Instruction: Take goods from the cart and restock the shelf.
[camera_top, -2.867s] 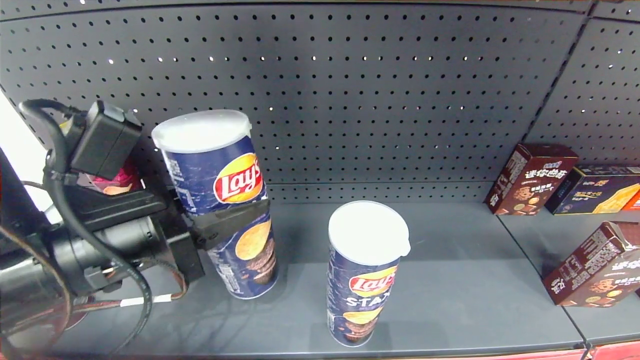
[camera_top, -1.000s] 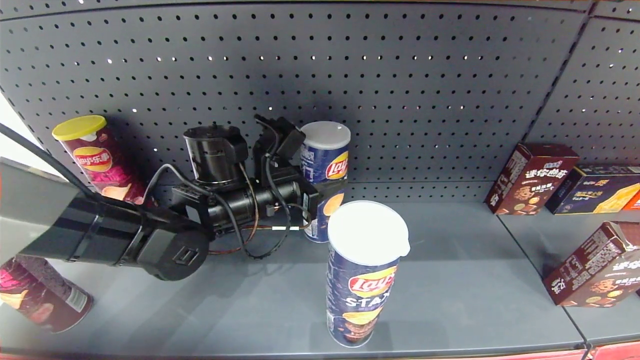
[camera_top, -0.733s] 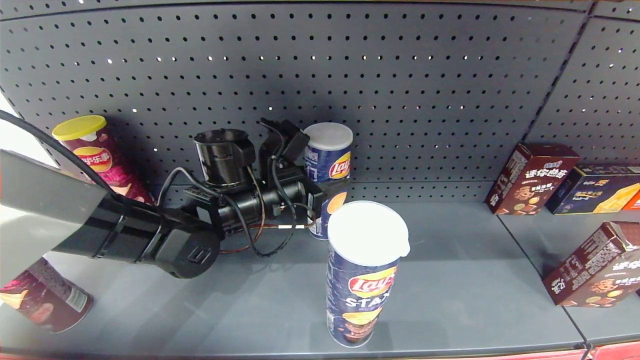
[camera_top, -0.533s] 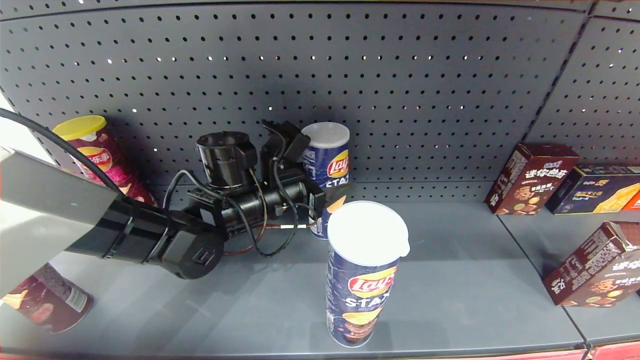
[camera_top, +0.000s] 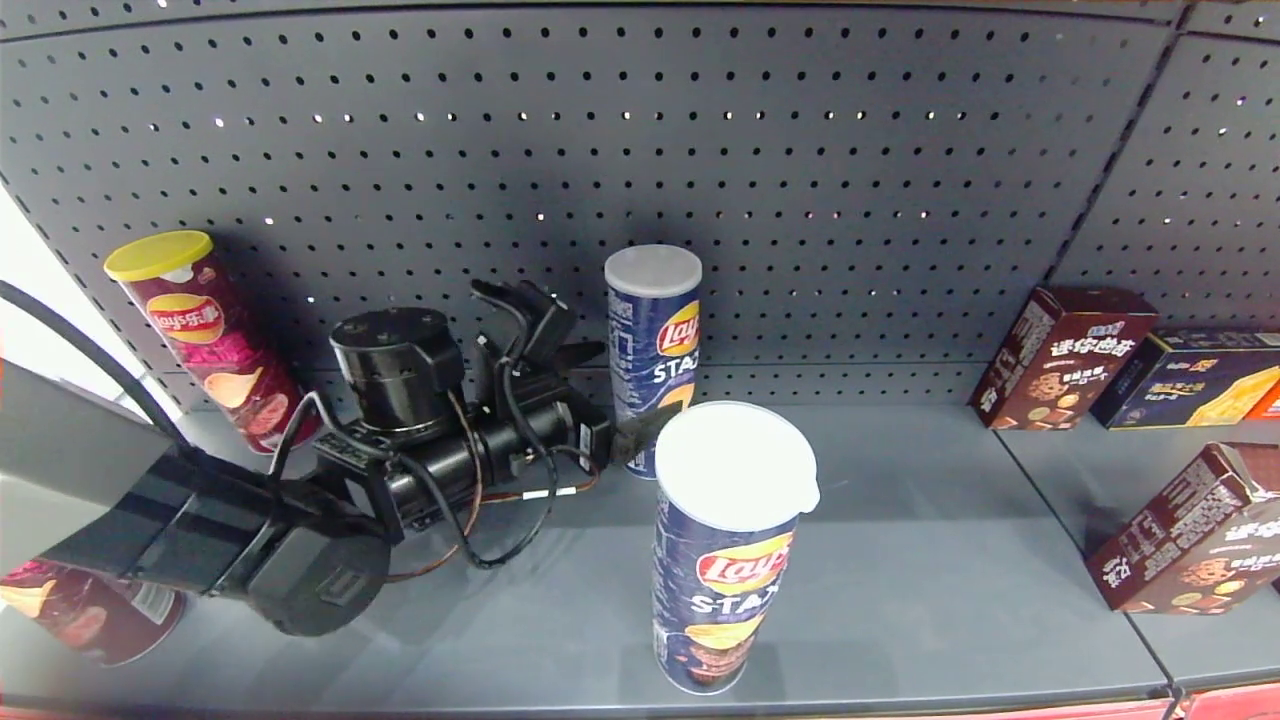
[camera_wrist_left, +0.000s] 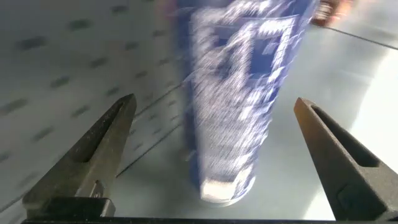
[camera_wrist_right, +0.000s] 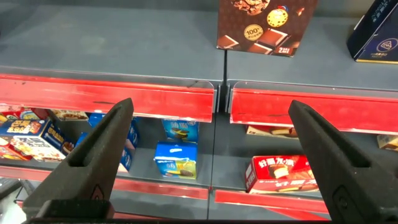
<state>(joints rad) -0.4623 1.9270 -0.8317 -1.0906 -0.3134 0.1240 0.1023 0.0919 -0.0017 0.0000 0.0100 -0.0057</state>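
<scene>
Left wrist view shows the left tool (camera_wrist_left: 214, 102) spread open, the blue chip can (camera_wrist_left: 239, 81) upright just ahead.

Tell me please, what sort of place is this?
Probably a shop aisle, real or mock: a pegboard-backed shelf holds upright chip cans and brown biscuit boxes, and lower shelves with red edge strips carry more packaged snacks.
</scene>
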